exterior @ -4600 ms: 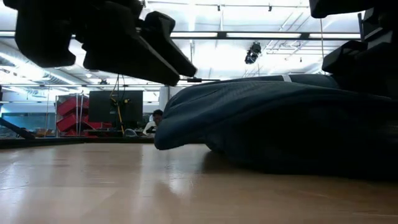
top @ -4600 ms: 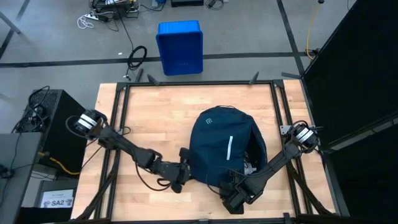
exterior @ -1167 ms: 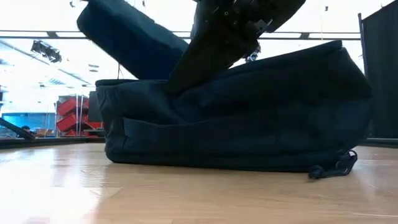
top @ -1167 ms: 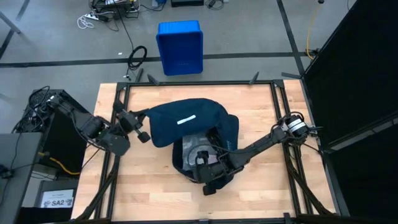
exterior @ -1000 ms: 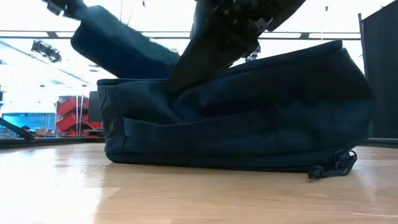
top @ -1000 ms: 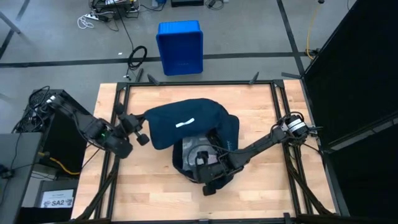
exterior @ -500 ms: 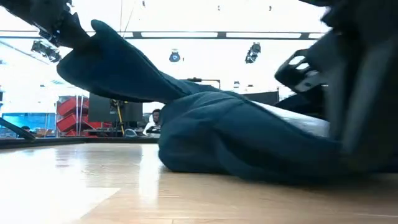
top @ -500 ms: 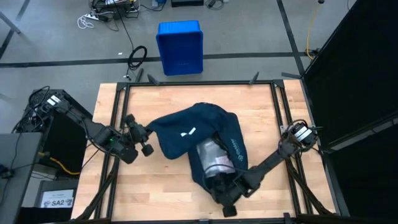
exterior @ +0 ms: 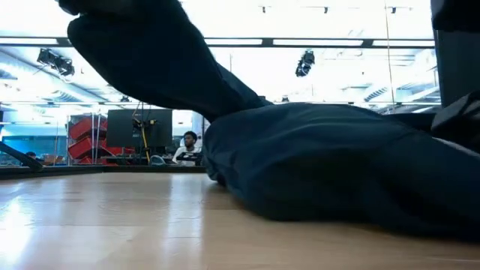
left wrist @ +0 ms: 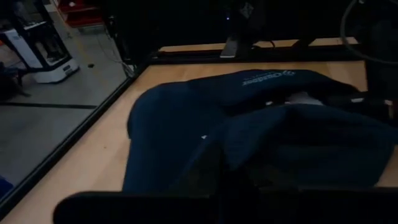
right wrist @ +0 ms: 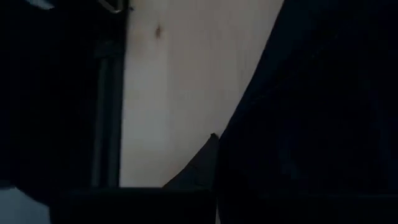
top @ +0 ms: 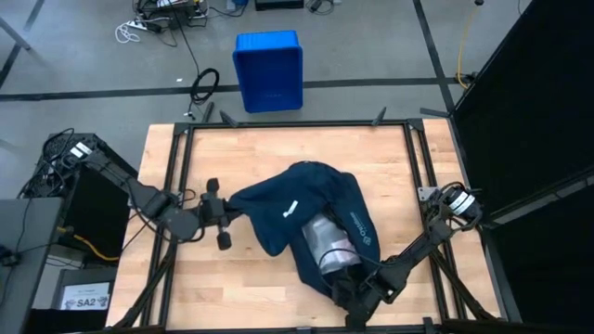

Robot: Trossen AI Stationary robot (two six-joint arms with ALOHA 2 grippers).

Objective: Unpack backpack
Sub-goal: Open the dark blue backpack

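Note:
The dark navy backpack [top: 320, 199] lies on its side in the middle of the wooden table, its body [exterior: 337, 165] resting on the boards. Its front flap [top: 269, 209] is pulled open toward the table's left and held up off the boards [exterior: 142, 52]. A silvery-grey thing [top: 327, 243] shows inside the opening. My left gripper [top: 232, 209] is shut on the flap's left edge. My right gripper [top: 351, 286] is shut at the backpack's near end, by the table's near edge. My left gripper pinches the flap's free edge [left wrist: 208, 158] between its two fingers, coming nearly level from the table's left. The flap is lifted off the table and stretches from the fingers back to the backpack's body. My right gripper is shut on the fabric at the backpack's near end [top: 342, 276], slanting down from the near right. The gripper and the dark fabric [right wrist: 311, 124] hide the place of contact. That end stays low on the table.
A bright blue plastic bin [top: 268, 70] stands on the floor beyond the table's far edge. Black frame rails [top: 181, 186] run along the table's sides. Bare boards lie at the far side [top: 278, 148] and near left [top: 223, 288]. A person sits in the room behind [exterior: 187, 146].
My right gripper has barely moved, still shut at the backpack's near end. The backpack's flap has been pulled open toward the table's left. My left gripper has moved left and up and has shut on the flap, which is now held higher.

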